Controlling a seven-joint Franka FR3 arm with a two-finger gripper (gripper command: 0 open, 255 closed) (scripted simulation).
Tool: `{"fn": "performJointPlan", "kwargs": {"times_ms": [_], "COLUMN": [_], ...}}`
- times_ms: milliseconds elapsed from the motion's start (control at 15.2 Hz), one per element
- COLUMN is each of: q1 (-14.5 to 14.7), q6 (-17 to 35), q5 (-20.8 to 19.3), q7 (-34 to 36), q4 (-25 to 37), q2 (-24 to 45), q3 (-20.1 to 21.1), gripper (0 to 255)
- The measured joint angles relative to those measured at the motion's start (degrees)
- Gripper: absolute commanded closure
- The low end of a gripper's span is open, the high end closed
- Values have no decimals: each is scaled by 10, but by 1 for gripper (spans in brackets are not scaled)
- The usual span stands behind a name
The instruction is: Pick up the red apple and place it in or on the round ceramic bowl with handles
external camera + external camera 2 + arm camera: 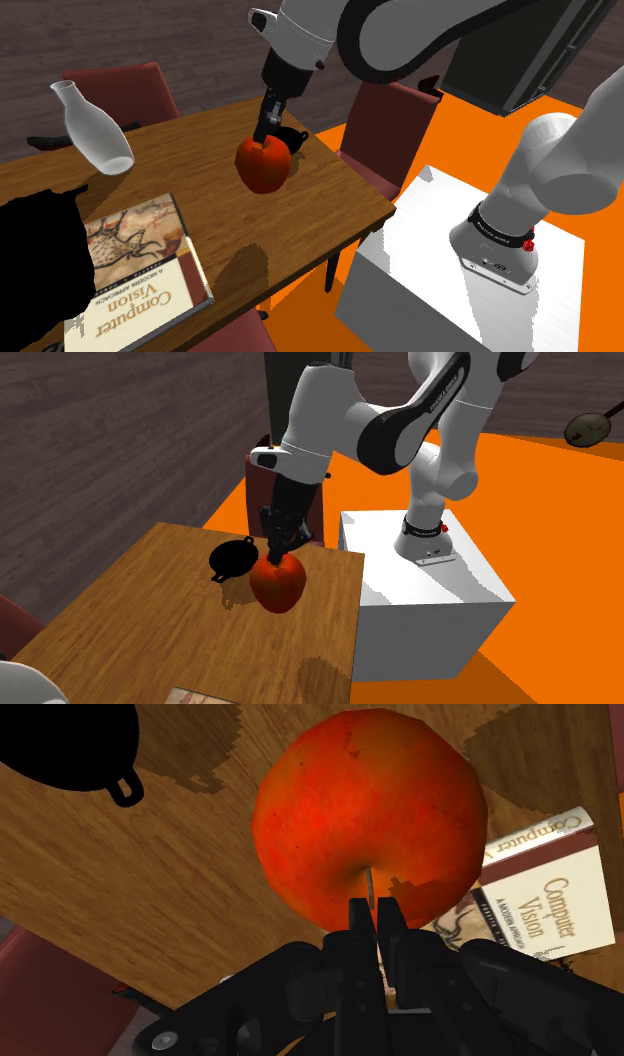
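Black two-finger gripper (372,909) pinched shut on the stem of the round red apple (370,814), and the fruit hangs beneath it, apparently clear of the brown wooden table (120,602). Small round black bowl with handles (235,559) sits on the table just beside the apple, toward the second exterior view's left. My judgement: a short sideways carry, then lower.

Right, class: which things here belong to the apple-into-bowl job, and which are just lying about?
Job: red apple, black bowl with handles, gripper shut on the apple's stem.
Lying about: Computer Vision book, white bottle, dark red chair.
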Motion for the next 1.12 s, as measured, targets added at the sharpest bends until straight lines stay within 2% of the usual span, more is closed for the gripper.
{"fn": "performJointPlan", "kwargs": {"times_ms": [990,1122], "q1": [-3,-8], "q6": [-115,-129], "q5": [-2,1], "q7": [6,-10], "q4": [88,101], "q2": [-28,-27], "q3": [-8,-20], "gripper": [255,255]}}
